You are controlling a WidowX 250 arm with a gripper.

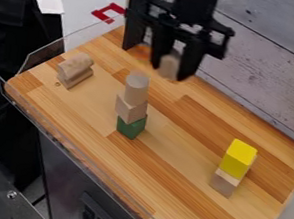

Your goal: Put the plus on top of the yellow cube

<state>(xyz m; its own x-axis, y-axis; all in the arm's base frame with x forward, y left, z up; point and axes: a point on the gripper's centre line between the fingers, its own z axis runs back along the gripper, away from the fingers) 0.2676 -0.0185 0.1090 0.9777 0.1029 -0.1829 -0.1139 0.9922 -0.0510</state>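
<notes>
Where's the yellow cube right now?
In the camera view, the yellow cube is near the right end of the table, on a plain wooden block.

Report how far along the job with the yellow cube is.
Pickup looks done: a pale wooden piece sits between the jaws, though I can't confirm it's the plus. The yellow cube, on a wooden block, has nothing on top, so carrying over, lowering and releasing appear left.

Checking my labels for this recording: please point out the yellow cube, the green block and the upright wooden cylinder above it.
Yellow cube [234, 165]: camera view, on its near side face.
Green block [125, 127]: camera view, on its left side face.
Wooden cylinder [136, 89]: camera view, on its curved side.
</notes>
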